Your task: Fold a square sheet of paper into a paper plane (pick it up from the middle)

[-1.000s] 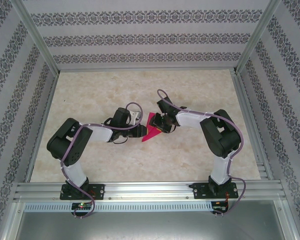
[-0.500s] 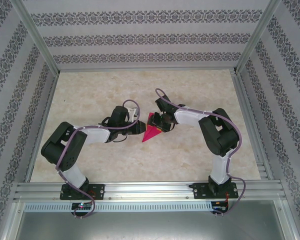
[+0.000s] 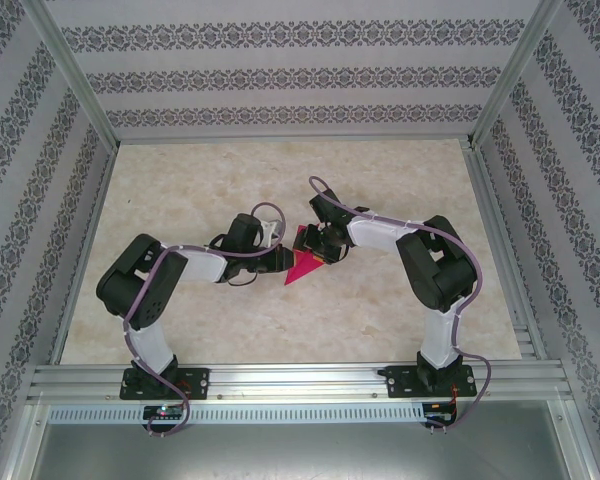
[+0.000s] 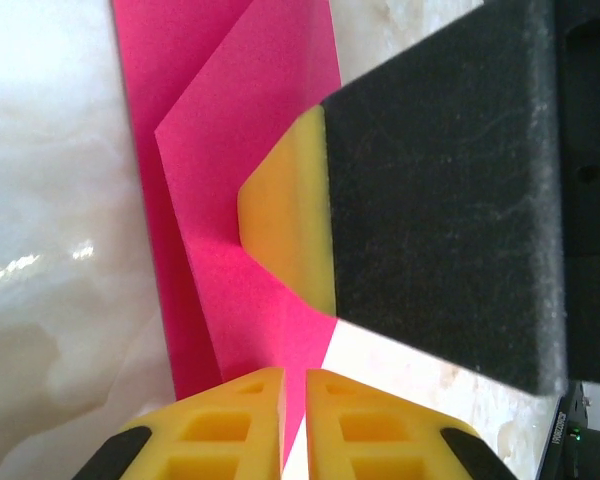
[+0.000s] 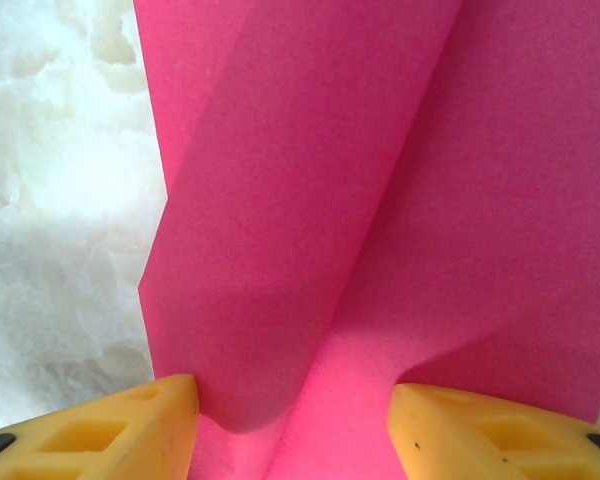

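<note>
Left gripper [image 4: 294,390]: clenched, low centre of wrist view; sheet edge seemingly pinched.
Pink sheet [image 3: 301,264]: part-folded, mid-frame on table [image 3: 230,180], between grippers.
Right gripper [image 5: 292,395]: released, straddling the raised crease.
Technique: hold left pinch firm; close right squarely on ridge.

Your top external camera sits above and behind the arms [image 3: 195,268], looking down and forward over the whole table [image 3: 400,180] from well back, both bases [image 3: 165,383] along the bottom of the frame. Each wrist camera looks out along its own fingers, the left gripper [image 4: 293,380] and right gripper [image 5: 292,392] at the lower edge, very near the surface. All three views share the paper plane [image 3: 302,266], small at centre from above, large in both wrist frames.
</note>
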Controlling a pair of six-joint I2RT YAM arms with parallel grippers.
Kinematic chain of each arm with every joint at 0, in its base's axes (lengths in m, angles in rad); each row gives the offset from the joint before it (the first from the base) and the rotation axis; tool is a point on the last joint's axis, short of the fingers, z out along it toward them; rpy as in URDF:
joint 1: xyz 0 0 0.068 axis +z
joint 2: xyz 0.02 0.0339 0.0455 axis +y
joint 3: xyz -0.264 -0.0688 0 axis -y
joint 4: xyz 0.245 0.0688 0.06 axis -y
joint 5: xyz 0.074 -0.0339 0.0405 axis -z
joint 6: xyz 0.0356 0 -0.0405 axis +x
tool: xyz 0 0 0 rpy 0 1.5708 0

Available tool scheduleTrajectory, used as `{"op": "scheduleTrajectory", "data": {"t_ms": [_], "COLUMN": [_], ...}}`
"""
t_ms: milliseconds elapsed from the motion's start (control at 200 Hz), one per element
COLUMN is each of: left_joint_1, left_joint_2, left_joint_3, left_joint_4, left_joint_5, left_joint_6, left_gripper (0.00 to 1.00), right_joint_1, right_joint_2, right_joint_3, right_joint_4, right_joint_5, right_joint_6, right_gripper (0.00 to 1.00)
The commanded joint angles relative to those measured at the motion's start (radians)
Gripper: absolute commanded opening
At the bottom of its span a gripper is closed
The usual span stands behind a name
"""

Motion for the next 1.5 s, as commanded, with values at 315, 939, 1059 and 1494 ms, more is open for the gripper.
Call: {"op": "scheduleTrajectory", "data": {"t_ms": [315,939,1059,1494], "left_joint_1": [-0.006,-0.007,-0.006,-0.007], "left_joint_2": [0.058,0.082,0.079,0.077], "left_joint_3": [0.04,0.049,0.05,0.049], "left_joint_4": [-0.014,-0.042,-0.051,-0.062], "left_joint_5": [-0.02,-0.04,-0.043,-0.052], "left_joint_6": [0.01,0.016,0.022,0.028], "left_gripper": [0.1,0.09,0.09,0.08], "right_joint_1": [0.001,-0.013,-0.014,-0.002], "right_joint_2": [0.132,0.078,0.083,0.122], "right_joint_3": [-0.083,-0.118,-0.113,-0.094], "right_joint_4": [-0.059,-0.019,-0.029,-0.085], "right_joint_5": [0.047,0.05,0.061,0.111], "right_joint_6": [-0.025,-0.008,-0.009,-0.009], "right_gripper": [0.56,0.53,0.48,0.43]}}
